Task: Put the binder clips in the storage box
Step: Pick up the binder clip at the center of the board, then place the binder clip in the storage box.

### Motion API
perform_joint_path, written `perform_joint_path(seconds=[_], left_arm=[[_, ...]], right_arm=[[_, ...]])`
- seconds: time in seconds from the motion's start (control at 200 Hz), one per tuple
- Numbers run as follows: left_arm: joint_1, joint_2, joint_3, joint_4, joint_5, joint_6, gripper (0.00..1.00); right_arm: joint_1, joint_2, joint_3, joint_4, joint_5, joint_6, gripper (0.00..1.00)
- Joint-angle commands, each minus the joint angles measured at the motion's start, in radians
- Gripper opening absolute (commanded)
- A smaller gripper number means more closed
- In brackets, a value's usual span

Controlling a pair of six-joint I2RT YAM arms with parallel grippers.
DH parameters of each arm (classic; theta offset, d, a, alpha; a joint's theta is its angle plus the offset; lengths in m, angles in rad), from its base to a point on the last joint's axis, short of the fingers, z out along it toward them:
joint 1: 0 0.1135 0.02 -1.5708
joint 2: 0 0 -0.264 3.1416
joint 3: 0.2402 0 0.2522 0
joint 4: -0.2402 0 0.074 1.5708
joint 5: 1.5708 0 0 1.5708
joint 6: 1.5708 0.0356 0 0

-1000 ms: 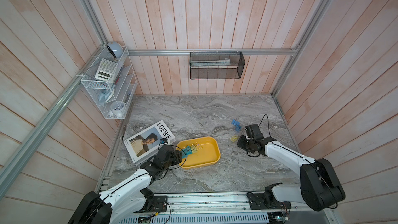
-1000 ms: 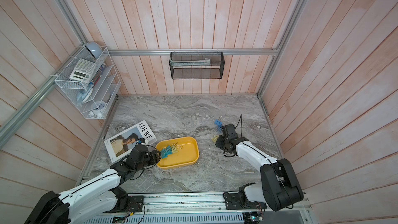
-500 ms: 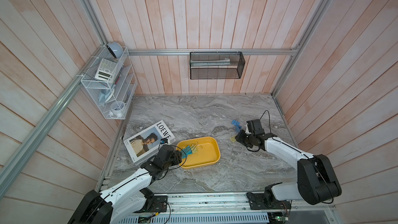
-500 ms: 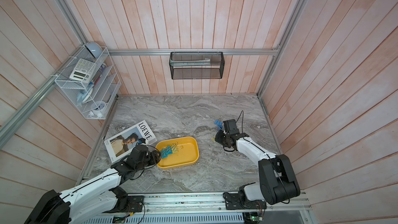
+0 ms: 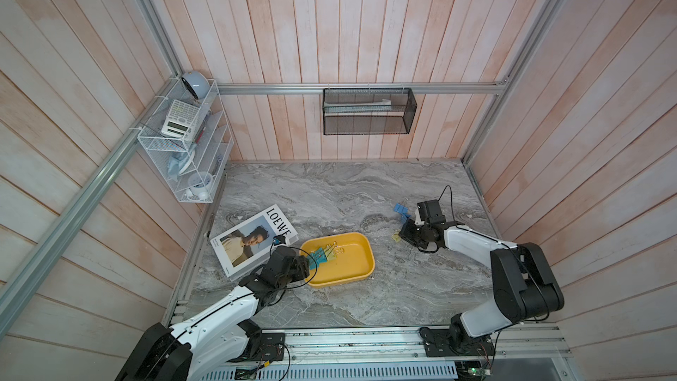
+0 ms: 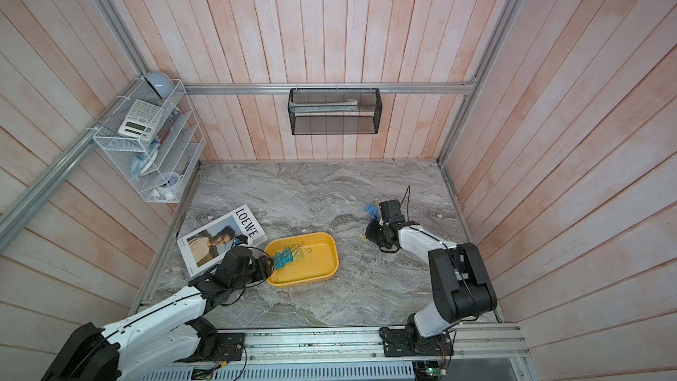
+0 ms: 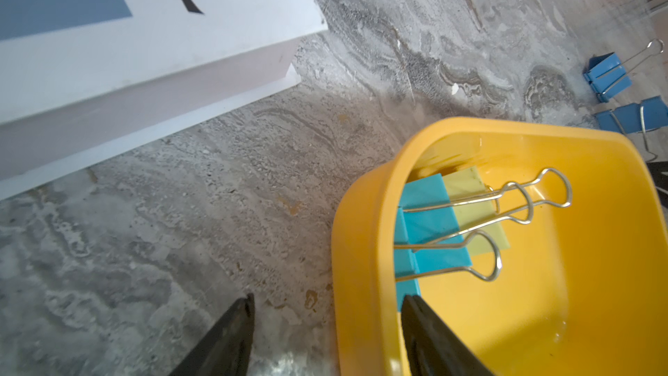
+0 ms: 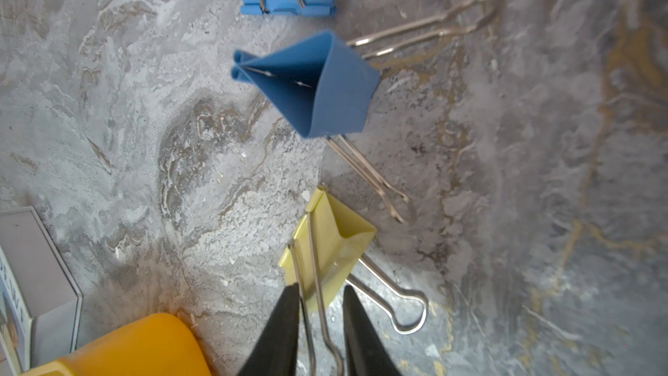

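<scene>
I am watching the left jaws gaping astride the 9 o'clock rim of the shallow yellow plastic tray (image 7: 506, 128). The right jaws are flanking the pale yellow wire-handled clip (image 8: 336, 247) at the tray's 2 o'clock; whether they are pinching it I cannot tell.

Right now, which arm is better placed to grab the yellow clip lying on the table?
Right. The right gripper straddles the wire handle of the yellow clip. The left gripper sits open over the rim of the tray, well away from that clip.
</scene>
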Motion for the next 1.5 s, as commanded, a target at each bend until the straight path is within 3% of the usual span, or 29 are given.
perform_joint_path(seconds=[0.0, 0.14, 0.275, 0.48, 0.645, 0.805, 0.91, 1.135, 1.495], left_arm=[[0.005, 0.004, -0.005, 0.015, 0.010, 0.016, 0.70], [0.005, 0.009, -0.005, 0.017, 0.012, 0.016, 0.70], [0.005, 0.006, -0.005, 0.017, 0.009, 0.016, 0.70], [0.005, 0.004, -0.007, 0.017, 0.012, 0.016, 0.70], [0.004, 0.007, -0.008, 0.020, 0.012, 0.016, 0.70], [0.005, 0.008, -0.009, 0.021, 0.011, 0.015, 0.70], [0.005, 0.009, -0.008, 0.021, 0.010, 0.016, 0.70], [0.005, 0.004, -0.007, 0.017, 0.013, 0.017, 0.70], [0.005, -0.007, -0.010, 0.017, 0.015, 0.019, 0.72]], right_arm=[[-0.013, 0.018, 0.038, -0.005, -0.004, -0.027, 0.23], [-0.020, 0.033, 0.052, -0.016, 0.003, -0.041, 0.16], [-0.020, 0.039, 0.057, -0.024, -0.011, -0.052, 0.00], [-0.020, -0.040, 0.085, -0.098, -0.043, -0.088, 0.00], [0.007, -0.114, 0.197, -0.222, -0.180, -0.170, 0.00], [0.138, -0.146, 0.293, -0.333, -0.224, -0.245, 0.00], [0.237, -0.155, 0.304, -0.301, -0.265, -0.234, 0.00], [0.385, -0.062, 0.318, -0.243, -0.323, -0.221, 0.00], [0.448, 0.116, 0.341, -0.165, -0.347, -0.195, 0.00]])
